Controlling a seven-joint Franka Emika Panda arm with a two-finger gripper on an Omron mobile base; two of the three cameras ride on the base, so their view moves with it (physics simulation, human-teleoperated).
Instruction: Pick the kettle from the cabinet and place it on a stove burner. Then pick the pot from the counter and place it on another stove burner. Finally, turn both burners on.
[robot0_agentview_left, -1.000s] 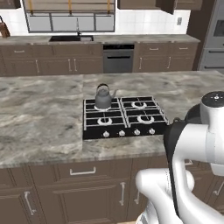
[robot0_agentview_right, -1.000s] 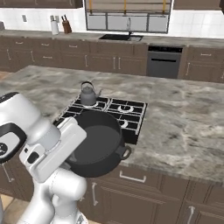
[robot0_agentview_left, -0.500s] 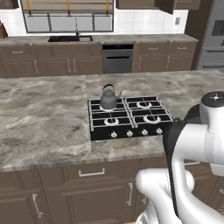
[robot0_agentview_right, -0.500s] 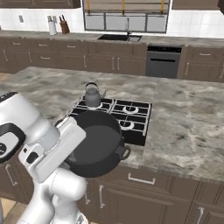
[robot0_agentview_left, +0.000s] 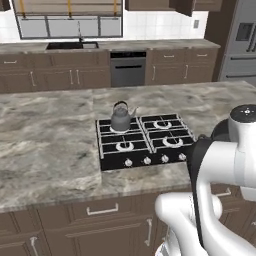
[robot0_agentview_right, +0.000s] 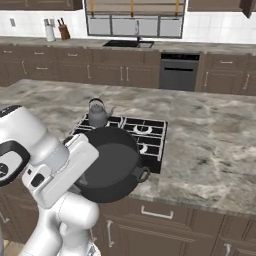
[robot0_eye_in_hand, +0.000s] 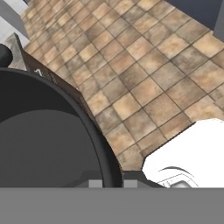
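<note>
The grey kettle (robot0_agentview_left: 120, 116) stands upright on the back-left stove burner of the black cooktop (robot0_agentview_left: 150, 150); it also shows as the kettle (robot0_agentview_right: 97, 113) from the other side. The front-left burner (robot0_agentview_left: 124, 146) and both right burners (robot0_agentview_left: 163, 124) are bare. The wide charcoal pot (robot0_agentview_right: 111, 165) hangs level in the air over the counter's near edge, just in front of the cooktop (robot0_agentview_right: 150, 135). My gripper (robot0_eye_in_hand: 109, 182) is shut on the pot's rim (robot0_eye_in_hand: 94, 131), with its fingers mostly hidden behind the rim.
The marbled counter (robot0_agentview_left: 45, 145) stretches wide to both sides of the cooktop. A row of knobs (robot0_agentview_left: 147, 160) lines the cooktop's front. Far behind are a sink (robot0_agentview_left: 70, 45), an oven (robot0_agentview_left: 127, 70) and dark wall cabinets (robot0_agentview_left: 155, 4). Tiled floor (robot0_eye_in_hand: 144, 74) lies below the pot.
The whole picture has shifted a little as the base drives; the cooktop now sits slightly lower and nearer. The pot stays in my gripper and the kettle stays on its burner.
</note>
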